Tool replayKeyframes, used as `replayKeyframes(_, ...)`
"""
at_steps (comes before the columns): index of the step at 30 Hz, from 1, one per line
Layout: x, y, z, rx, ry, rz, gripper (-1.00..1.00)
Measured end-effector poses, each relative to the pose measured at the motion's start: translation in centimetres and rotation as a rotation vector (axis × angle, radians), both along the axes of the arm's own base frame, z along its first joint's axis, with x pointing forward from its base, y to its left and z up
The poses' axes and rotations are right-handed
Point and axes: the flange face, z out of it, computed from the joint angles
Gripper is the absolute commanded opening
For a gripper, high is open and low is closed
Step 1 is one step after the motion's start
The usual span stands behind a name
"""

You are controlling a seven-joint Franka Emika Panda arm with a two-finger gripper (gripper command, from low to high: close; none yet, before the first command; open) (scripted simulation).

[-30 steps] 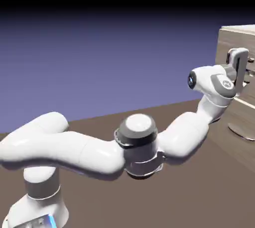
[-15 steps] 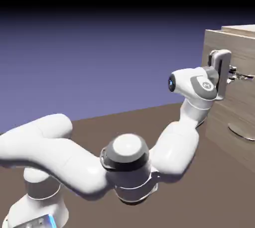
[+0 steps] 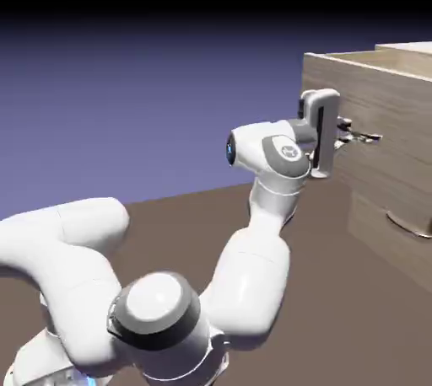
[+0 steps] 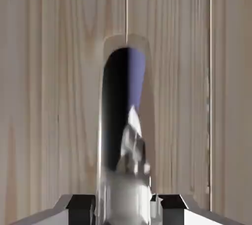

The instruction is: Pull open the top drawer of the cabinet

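The gripper [image 4: 126,209] is clamped on the curved silver handle [image 4: 123,170], which shows large between its two finger tips in the hand view. The top drawer [image 3: 380,106] stands pulled out from the cabinet [image 3: 409,46], its front just beyond the gripper on the exterior view's right. The lower drawer's handle [image 3: 408,224] is below, further right and apart from the gripper.

Table [image 3: 181,237], one: dark brown, flat, spanning left to right, far edge running straight. Backdrop [image 3: 126,115], one: plain blue-violet, far side, beyond the table, darkening upward to black; without pattern.
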Motion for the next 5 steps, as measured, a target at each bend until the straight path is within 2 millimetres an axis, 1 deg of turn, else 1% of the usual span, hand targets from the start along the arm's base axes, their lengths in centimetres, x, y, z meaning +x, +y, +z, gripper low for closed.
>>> replayKeyframes(1,-1.1,0.0,0.0,0.000,0.000,0.000,-1.00)
replayKeyframes(2,-1.7,0.0,0.0,0.001,0.000,0.001,1.00)
replayKeyframes(4,-1.7,0.0,0.0,0.000,0.002,0.002,1.00)
replayKeyframes(5,-2.9,0.0,0.0,0.001,0.002,0.002,1.00)
